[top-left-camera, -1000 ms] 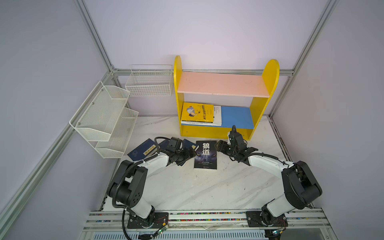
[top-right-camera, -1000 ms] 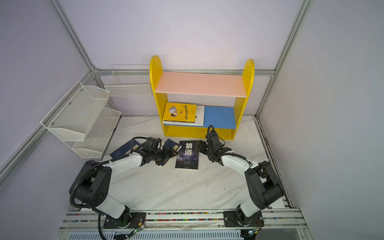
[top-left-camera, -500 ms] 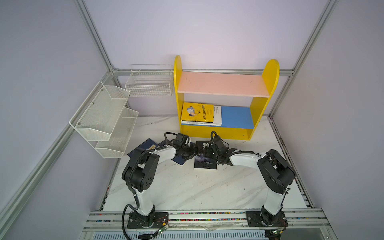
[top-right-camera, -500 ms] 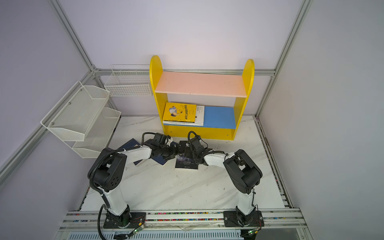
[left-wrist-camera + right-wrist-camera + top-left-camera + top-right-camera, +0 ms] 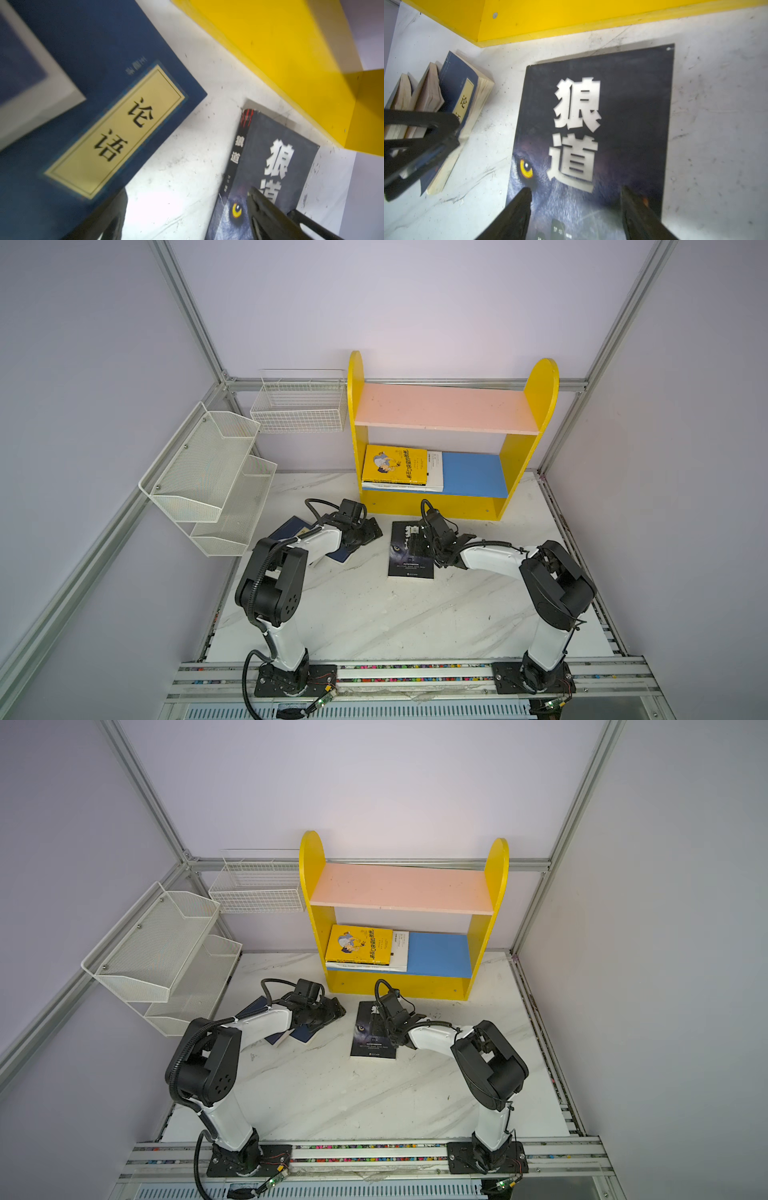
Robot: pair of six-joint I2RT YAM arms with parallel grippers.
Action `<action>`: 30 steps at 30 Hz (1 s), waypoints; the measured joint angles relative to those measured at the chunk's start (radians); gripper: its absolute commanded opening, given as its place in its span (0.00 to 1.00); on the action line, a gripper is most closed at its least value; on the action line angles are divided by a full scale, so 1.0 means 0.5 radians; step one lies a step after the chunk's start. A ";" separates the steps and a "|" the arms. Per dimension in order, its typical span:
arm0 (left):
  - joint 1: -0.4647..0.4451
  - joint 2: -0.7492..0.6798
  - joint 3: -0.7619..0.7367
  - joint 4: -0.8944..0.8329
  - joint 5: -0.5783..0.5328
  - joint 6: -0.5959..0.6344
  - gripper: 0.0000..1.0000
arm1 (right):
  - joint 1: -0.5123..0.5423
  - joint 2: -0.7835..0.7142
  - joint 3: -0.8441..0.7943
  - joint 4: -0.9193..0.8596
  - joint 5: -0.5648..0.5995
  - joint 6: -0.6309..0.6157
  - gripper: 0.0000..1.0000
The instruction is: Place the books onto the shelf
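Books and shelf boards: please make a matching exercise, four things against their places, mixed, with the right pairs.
1. yellow cartoon-cover paperback
2. black wolf-eye paperback
3. navy paperback with yellow title label
4. pink upper board

A. flat on marble table under open right gripper
B. between the yellow side panels
C. on the blue lower board
D. among other dark books on the table

Pairs: 1-C, 2-A, 3-D, 4-B
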State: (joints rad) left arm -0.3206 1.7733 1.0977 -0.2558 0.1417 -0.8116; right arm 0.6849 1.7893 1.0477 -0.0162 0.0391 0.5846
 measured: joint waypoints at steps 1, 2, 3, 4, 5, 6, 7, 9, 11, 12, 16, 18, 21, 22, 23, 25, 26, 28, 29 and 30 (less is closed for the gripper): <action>-0.004 -0.021 0.000 0.006 0.008 0.008 0.88 | -0.012 -0.018 -0.017 -0.001 -0.003 -0.007 0.73; -0.018 -0.033 0.000 0.013 0.021 0.016 0.88 | -0.027 -0.031 -0.028 -0.005 -0.007 -0.013 0.73; -0.041 -0.040 0.000 0.025 0.034 0.023 0.88 | -0.043 -0.040 -0.037 -0.004 -0.011 -0.021 0.72; -0.072 -0.042 0.000 0.043 0.051 0.025 0.88 | -0.061 -0.048 -0.047 -0.001 -0.021 -0.026 0.72; -0.102 -0.042 0.000 0.056 0.071 0.030 0.87 | -0.076 -0.053 -0.056 0.003 -0.027 -0.029 0.71; -0.138 -0.042 0.000 0.068 0.095 0.034 0.87 | -0.089 -0.056 -0.069 0.008 -0.042 -0.032 0.71; -0.177 -0.042 0.000 0.084 0.124 0.040 0.87 | -0.100 -0.056 -0.081 0.010 -0.052 -0.034 0.69; -0.237 -0.031 0.000 0.121 0.179 0.043 0.86 | -0.118 -0.055 -0.100 0.010 -0.071 -0.037 0.65; -0.282 -0.001 0.000 0.151 0.226 0.043 0.85 | -0.127 -0.053 -0.111 0.013 -0.082 -0.037 0.58; -0.296 0.024 0.001 0.166 0.244 0.042 0.85 | -0.127 -0.045 -0.117 0.021 -0.092 -0.037 0.56; -0.316 0.174 0.001 0.211 0.318 0.018 0.83 | -0.126 0.020 -0.141 0.065 -0.115 -0.031 0.46; -0.317 0.217 0.007 0.300 0.377 -0.010 0.82 | -0.127 0.050 -0.162 0.101 -0.117 -0.029 0.43; -0.304 0.251 0.007 0.401 0.436 -0.064 0.80 | -0.136 0.056 -0.179 0.140 -0.108 -0.021 0.39; -0.296 0.262 0.007 0.439 0.459 -0.089 0.79 | -0.142 0.057 -0.185 0.159 -0.108 -0.019 0.38; -0.286 0.276 0.004 0.491 0.483 -0.125 0.79 | -0.151 0.062 -0.190 0.183 -0.104 -0.013 0.37; -0.266 0.303 -0.017 0.630 0.539 -0.217 0.76 | -0.166 0.072 -0.204 0.237 -0.092 -0.011 0.36; -0.251 0.315 -0.058 0.761 0.570 -0.298 0.74 | -0.174 0.081 -0.208 0.266 -0.082 -0.011 0.36; -0.224 0.330 -0.138 1.000 0.622 -0.454 0.71 | -0.190 0.101 -0.212 0.324 -0.072 -0.013 0.35; -0.209 0.337 -0.175 1.135 0.645 -0.547 0.68 | -0.197 0.113 -0.212 0.352 -0.066 -0.014 0.35; -0.197 0.348 -0.201 1.295 0.695 -0.654 0.65 | -0.204 0.124 -0.214 0.388 -0.074 -0.015 0.35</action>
State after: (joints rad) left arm -0.4191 1.9472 0.9974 0.3916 0.4892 -1.1385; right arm 0.5831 1.8511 0.9405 0.1780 0.0021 0.5770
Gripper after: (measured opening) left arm 0.692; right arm 0.354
